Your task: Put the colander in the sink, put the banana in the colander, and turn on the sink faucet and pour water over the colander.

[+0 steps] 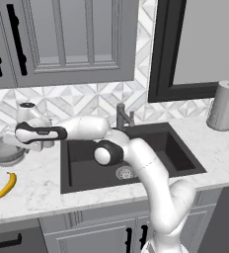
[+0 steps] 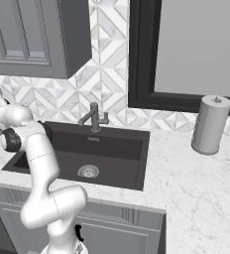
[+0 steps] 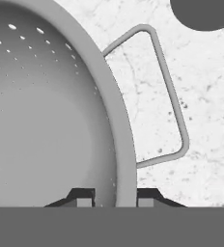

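Claw [image 3: 115, 198] pinches the colander [image 3: 46, 111] rim on its right side, one fingertip each side, for lifting off the desk [image 3: 205, 96] toward the sink [image 1: 171, 143].

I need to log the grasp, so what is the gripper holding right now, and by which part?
The gripper is shut on the round silver-grey perforated metal colander, pinching its rim beside the wire side handle, one fingertip inside the bowl, one outside.

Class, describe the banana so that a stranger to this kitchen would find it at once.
Start at the black sink and go left along the marble counter. Past the metal colander, nearer the front edge, lies the banana: the one curved yellow thing, with dark tips.
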Robot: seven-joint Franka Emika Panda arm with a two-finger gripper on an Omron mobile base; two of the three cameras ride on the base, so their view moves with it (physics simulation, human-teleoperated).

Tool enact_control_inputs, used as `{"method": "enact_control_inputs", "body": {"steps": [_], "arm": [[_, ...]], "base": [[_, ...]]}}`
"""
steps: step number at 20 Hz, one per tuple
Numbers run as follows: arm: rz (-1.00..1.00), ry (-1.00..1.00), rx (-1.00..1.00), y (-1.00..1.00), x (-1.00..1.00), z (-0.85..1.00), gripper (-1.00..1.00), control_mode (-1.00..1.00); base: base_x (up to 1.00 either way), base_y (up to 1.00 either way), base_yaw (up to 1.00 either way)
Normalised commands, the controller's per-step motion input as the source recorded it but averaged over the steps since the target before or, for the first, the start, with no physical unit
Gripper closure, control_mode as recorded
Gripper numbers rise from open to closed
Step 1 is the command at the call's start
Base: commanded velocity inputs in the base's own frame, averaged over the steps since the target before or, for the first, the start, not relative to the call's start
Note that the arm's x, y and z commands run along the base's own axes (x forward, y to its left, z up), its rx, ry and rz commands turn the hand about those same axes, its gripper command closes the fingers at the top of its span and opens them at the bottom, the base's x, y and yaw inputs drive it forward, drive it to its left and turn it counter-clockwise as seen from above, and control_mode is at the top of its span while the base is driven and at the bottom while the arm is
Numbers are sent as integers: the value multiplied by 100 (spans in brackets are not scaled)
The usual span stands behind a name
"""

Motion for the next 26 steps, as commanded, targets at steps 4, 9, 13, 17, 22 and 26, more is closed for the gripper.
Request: {"method": "enact_control_inputs", "body": {"steps": [4,9,13,17,22,26], "arm": [[-9,-9,0,-68,-75,-5,100,-100],[-10,-16,0,-79,-90,0,100,-100],[-12,-18,0,-97,-100,0,100,-100],[-21,-10,4,-100,-83,0,100,-100],[-28,0,8,-100,-26,0,100,-100],[-21,0,14,-100,0,0,100,-100]], "base": [[0,0,0],[0,0,0],[0,0,0],[0,0,0],[0,0,0],[0,0,0]]}}
